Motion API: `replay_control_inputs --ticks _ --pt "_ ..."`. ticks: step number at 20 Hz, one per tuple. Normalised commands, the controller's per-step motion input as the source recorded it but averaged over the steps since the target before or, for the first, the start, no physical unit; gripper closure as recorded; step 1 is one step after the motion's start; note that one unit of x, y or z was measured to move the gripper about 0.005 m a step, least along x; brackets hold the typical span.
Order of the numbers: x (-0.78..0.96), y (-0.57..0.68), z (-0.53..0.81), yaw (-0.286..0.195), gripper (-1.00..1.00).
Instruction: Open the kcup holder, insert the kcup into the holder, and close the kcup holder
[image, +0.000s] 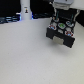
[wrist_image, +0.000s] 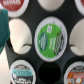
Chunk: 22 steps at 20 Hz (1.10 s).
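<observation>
Your table (image: 30, 57) is a broad pale matte surface, biggest thing in the exterior view. On it, toward the exterior view's right, sits the kcup holder (image: 61, 31): black, boxy, its tray of round slots open upward. The arm (image: 63, 6) comes straight down over it, upper part cut off by the frame. A tall white post (image: 25, 9) stands well apart at the back. The gripper (image: 61, 16) hangs just above the tray; blur hides the tips, so you cannot tell whether they are spread. In the wrist view, the kcup (wrist_image: 50, 38), green patterned lid, sits in a middle slot; neighbouring pods are cropped.
</observation>
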Motion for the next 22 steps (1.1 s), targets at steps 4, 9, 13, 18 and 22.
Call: replay_control_inputs --ticks 4,9,13,18,22 --pt "0.58 -0.43 0.12 0.032 -1.00" --pt "0.66 -0.40 0.07 0.022 -1.00" --pt "0.70 -0.31 0.00 0.035 -1.00" --pt "0.69 -0.19 -0.03 0.056 -1.00" --pt "0.55 -0.01 -0.19 0.094 -1.00"
